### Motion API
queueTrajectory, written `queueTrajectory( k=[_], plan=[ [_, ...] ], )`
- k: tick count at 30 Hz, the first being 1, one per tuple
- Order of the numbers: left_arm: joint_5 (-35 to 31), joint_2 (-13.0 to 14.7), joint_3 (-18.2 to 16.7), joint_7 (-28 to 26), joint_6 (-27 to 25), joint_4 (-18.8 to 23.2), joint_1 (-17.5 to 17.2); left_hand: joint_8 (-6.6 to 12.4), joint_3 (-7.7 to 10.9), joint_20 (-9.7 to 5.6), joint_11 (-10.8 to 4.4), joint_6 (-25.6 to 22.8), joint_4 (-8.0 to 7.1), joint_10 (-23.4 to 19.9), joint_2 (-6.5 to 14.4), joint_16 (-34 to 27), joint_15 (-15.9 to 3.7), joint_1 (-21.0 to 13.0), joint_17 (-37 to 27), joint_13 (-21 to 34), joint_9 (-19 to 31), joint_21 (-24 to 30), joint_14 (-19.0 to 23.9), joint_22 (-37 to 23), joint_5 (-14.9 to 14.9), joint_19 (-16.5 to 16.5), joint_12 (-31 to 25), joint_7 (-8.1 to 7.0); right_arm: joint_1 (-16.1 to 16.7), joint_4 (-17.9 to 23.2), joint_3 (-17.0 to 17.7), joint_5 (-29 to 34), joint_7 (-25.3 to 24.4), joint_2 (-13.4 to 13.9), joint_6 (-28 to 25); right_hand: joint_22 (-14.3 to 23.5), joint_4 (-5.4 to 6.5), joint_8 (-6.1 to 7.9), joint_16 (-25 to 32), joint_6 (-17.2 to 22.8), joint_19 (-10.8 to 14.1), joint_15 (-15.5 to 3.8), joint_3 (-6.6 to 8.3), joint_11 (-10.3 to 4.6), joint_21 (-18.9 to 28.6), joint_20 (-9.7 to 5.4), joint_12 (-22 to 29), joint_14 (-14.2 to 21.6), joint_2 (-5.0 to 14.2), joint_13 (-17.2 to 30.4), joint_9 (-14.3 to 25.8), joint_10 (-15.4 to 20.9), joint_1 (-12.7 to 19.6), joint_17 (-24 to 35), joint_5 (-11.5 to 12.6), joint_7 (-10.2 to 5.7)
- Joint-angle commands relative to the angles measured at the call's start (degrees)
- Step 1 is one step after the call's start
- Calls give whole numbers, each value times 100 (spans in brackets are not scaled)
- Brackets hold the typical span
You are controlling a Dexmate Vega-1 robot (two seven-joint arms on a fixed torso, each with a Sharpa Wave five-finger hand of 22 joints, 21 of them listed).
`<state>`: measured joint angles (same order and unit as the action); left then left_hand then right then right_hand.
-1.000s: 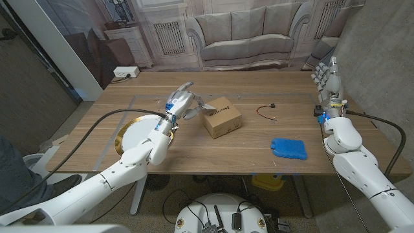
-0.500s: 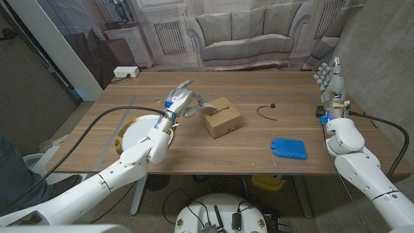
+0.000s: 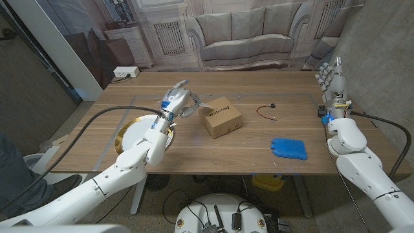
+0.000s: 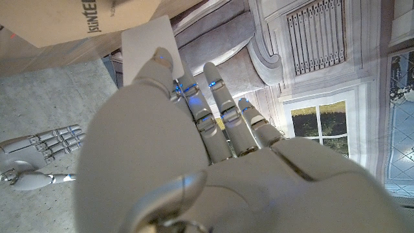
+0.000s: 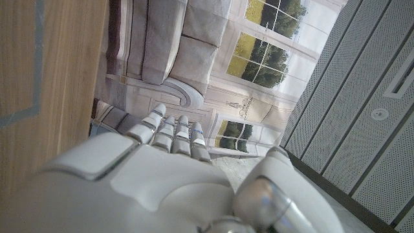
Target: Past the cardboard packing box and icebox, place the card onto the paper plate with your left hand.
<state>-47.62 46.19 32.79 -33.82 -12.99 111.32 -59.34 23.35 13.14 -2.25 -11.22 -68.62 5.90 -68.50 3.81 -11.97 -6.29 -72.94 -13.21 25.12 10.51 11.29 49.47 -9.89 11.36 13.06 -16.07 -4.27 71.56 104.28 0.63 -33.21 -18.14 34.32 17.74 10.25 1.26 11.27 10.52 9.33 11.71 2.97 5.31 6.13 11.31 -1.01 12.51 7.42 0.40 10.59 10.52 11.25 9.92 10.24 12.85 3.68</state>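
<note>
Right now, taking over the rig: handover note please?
Left robot hand: holds the white card, raised just left of the cardboard packing box.
Right robot hand: open, holds nothing, at the table's right edge.
Paper plate: near left of the table, nothing on it.
Blue icebox: near right.
Done: card picked up.
Left: carry it to the plate and release.

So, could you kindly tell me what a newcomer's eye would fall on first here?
Probably the left robot hand raised mid-table, holding a white card just left of the cardboard packing box. Next, the gold-rimmed paper plate near the table's left edge, and the bright blue icebox near the front right.
</note>
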Motion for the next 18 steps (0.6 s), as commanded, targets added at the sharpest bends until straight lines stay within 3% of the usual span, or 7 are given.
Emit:
queueTrajectory(
  k=[1, 18],
  plan=[
    [-21, 86, -171, 17, -266, 264, -309, 6, 59, -533, 4, -33, -5, 31, -49, 12, -660, -17, -8, 26, 19, -14, 11, -12, -8, 37, -21, 51, 40, 21, 75, -64, 71, 96, -85, 35, -13, -4, 16, 46, 47, 3, -29, 11, 27, 13, -15, 41, 25, 15, 26, 30, 6, 18, -13, 22],
    [-118, 224, -448, 167, -859, 829, -847, 17, 125, -570, 13, -57, -12, 18, -71, -1, -664, -22, -26, 93, 19, -11, 71, -12, -10, 47, -28, 58, 9, -104, 106, -160, 293, 113, 33, 35, -18, -4, 15, 49, 46, 1, -39, 5, 26, 14, -15, 40, 29, 15, 26, 36, 8, 18, -12, 22]
  ],
)
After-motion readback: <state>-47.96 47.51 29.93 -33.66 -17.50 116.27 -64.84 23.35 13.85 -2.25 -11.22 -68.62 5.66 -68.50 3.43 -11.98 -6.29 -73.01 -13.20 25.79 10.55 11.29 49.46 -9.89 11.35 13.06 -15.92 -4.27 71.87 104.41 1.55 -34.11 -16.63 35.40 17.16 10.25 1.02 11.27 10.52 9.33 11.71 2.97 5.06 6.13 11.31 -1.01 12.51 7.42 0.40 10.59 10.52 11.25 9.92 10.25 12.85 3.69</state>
